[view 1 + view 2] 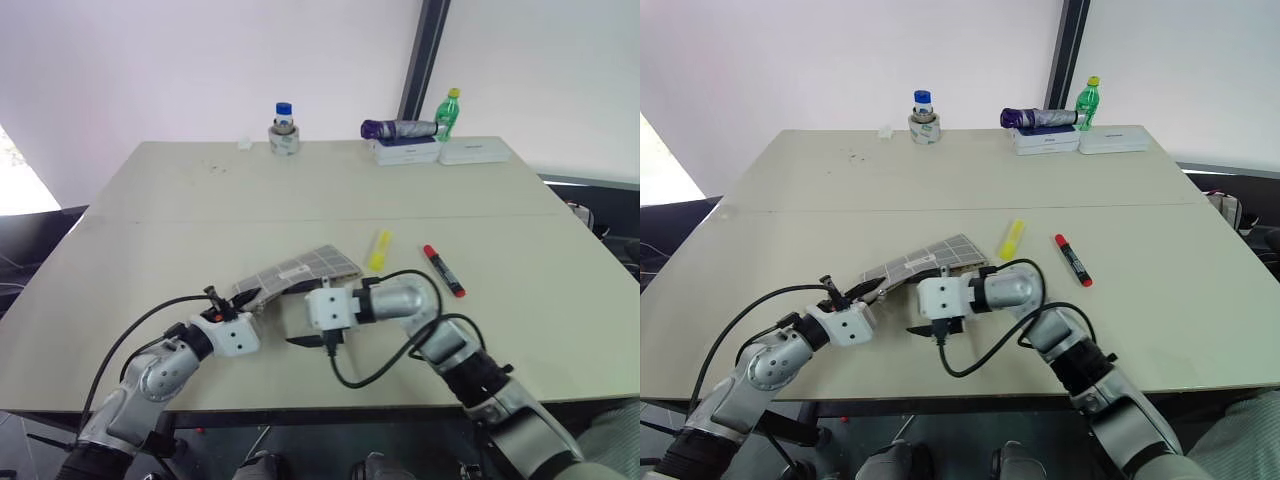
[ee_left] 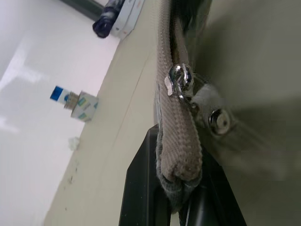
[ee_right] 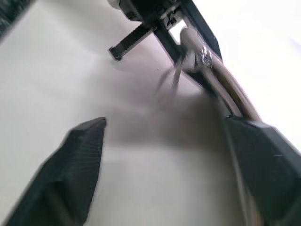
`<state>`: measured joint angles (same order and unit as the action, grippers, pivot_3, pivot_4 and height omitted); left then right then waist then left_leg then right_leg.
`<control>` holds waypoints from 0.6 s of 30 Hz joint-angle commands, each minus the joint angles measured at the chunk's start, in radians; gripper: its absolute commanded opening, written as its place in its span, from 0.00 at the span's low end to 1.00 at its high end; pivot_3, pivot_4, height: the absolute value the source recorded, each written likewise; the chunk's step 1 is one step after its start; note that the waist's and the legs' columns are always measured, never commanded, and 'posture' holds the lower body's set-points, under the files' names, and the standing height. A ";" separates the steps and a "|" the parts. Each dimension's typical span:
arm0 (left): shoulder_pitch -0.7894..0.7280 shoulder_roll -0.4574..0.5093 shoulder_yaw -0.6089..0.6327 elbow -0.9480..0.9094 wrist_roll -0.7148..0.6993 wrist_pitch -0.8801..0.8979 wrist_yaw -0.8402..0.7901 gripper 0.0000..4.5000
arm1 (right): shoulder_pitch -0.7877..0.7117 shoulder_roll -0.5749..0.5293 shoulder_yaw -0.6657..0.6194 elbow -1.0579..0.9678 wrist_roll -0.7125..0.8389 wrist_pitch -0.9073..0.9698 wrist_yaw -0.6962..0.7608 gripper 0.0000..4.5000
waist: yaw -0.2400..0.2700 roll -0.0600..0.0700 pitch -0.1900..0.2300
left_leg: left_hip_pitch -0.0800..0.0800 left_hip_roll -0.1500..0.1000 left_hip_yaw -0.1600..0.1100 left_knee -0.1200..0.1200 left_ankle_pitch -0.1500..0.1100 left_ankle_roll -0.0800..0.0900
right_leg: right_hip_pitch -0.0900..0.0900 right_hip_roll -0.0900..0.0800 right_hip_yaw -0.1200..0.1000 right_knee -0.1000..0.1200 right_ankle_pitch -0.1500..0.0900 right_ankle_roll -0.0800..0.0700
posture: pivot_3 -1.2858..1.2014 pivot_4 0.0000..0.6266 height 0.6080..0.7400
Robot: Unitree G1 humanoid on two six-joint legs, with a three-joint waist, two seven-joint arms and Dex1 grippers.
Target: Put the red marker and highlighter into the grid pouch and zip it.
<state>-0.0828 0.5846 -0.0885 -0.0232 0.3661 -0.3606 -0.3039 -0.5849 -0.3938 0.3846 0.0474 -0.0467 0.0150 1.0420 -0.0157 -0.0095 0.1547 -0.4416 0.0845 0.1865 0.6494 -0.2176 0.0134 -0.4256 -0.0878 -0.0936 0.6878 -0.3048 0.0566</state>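
Step in hand: we judged it to be opening the grid pouch (image 1: 298, 271); neither pen was inside yet.
Grid pouch: lower centre of the head view, one end lifted off the surface (image 1: 180, 210), the rest slanting down to it.
Left gripper (image 1: 243, 297): clenched on the pouch's zipper end; in the left wrist view the fabric edge sat pinched between its fingers (image 2: 141, 188), with the zipper pull (image 2: 178, 80) just above them.
Right gripper (image 1: 318, 341): released, jaws spread wide and holding nothing, just right of the left gripper at lower centre.
Highlighter (image 1: 379, 250): lying on the surface right of centre, just beyond the pouch's far corner.
Red marker (image 1: 443, 270): on the surface further right, near the highlighter but apart from it.
Pouch mouth: we could not tell how far the zipper was open.
Next move: we thought the right gripper needed to reach a pen, probably the highlighter, while the left gripper kept the pouch steady.
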 commanded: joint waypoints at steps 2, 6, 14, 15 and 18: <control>0.011 0.013 0.081 -0.022 -0.075 0.024 0.000 0.00 | 0.005 -0.002 -0.166 -0.050 0.136 0.120 -0.065 0.87 | -0.002 0.000 0.000 | 0.000 0.000 -0.001 0.000 0.000 0.000 | 0.000 0.000 0.000 0.000 0.000 0.000 | 0.52 0.24 1.00; -0.008 0.002 0.144 -0.001 -0.094 0.061 0.037 0.00 | -0.015 0.025 -0.292 0.043 0.091 0.189 -0.311 0.87 | -0.003 0.000 0.000 | 0.000 0.000 -0.001 -0.001 0.000 0.000 | 0.000 0.000 0.000 0.000 0.000 0.000 | 0.52 0.24 1.00; 0.008 0.002 0.156 -0.005 -0.091 0.054 0.047 0.00 | 0.308 0.073 -0.437 -0.260 0.178 0.283 -0.492 0.87 | 0.006 0.000 0.000 | -0.001 0.000 0.000 -0.002 0.001 -0.002 | 0.000 0.000 0.000 -0.004 0.000 0.000 | 0.52 0.24 1.00; 0.013 0.003 0.157 0.000 -0.090 0.050 0.049 0.00 | 0.364 0.075 -0.438 -0.308 0.160 0.273 -0.521 0.87 | 0.003 0.000 0.000 | -0.002 -0.001 0.000 -0.002 0.001 -0.002 | 0.001 0.000 0.000 -0.005 0.000 0.000 | 0.52 0.24 1.00; 0.017 0.004 0.157 0.009 -0.088 0.039 0.051 0.00 | 0.472 0.105 -0.438 -0.421 0.132 0.332 -0.626 0.87 | -0.005 0.000 0.000 | -0.001 -0.001 0.000 -0.002 -0.001 0.000 | 0.000 0.000 0.000 -0.005 0.000 0.000 | 0.52 0.24 1.00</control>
<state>-0.0651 0.5828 0.0509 -0.0012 0.2838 -0.2960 -0.2708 -0.1074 -0.3051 -0.0376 -0.2693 0.0963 0.3401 0.4709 -0.0211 -0.0097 0.1548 -0.4425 0.0845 0.1866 0.6471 -0.2191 0.0150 -0.4253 -0.0878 -0.0935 0.6831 -0.3048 0.0569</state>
